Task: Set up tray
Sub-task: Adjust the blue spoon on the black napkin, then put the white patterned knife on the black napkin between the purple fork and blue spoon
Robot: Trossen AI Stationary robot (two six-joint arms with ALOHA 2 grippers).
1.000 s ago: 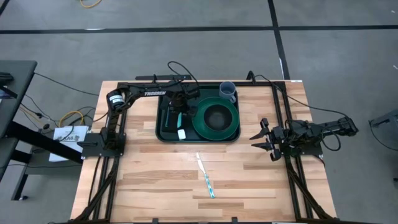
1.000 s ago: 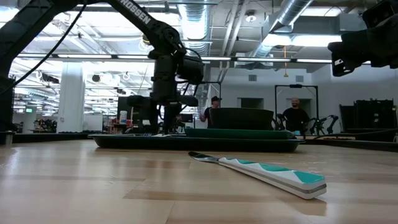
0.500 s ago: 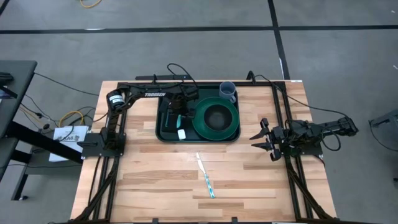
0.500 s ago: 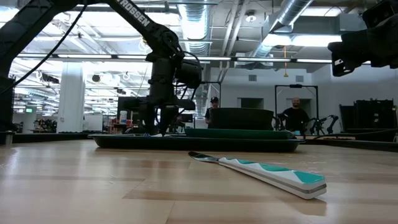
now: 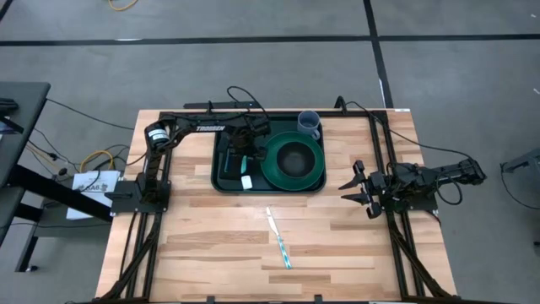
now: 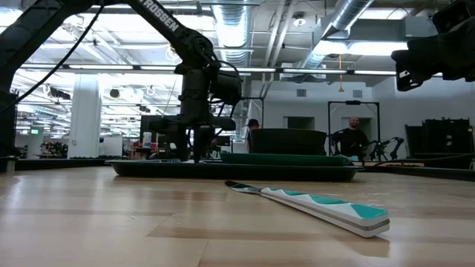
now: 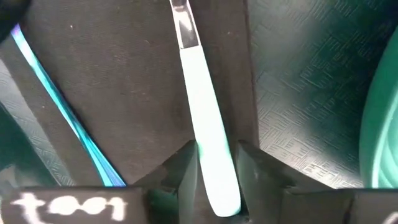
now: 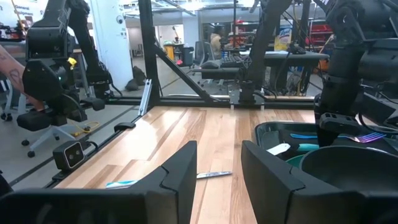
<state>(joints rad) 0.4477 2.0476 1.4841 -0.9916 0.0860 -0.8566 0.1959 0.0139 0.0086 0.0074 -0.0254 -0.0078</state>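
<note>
The dark green tray (image 5: 221,181) lies at the table's far middle. It carries a round green plate (image 5: 270,171) with a dark bowl (image 5: 294,158) and, on its left part, a black napkin (image 7: 124,93). My left gripper (image 5: 240,155) hangs over the napkin, part open around a mint-handled utensil (image 7: 208,124) whose head is out of view. An iridescent blue utensil (image 7: 59,102) lies beside it on the napkin. My right gripper (image 5: 358,187) waits open at the table's right edge. My left gripper (image 7: 217,183) is closing on the mint handle near its free end (image 7: 217,168) with the two fingers (image 7: 186,174). It comes from above, pointing down, with the fingers across the handle. The utensil lies flat along the black napkin in the tray.
A knife with a teal and white handle (image 5: 279,241) lies on bare wood near the table's middle, nearer than the tray. A grey-blue cup (image 5: 309,123) stands at the tray's far right corner. People (image 6: 352,137) stand in the room beyond the table.
My left gripper has sunk a little toward the mint-handled utensil in the tray and then stayed low over the napkin. The right arm has kept still.
</note>
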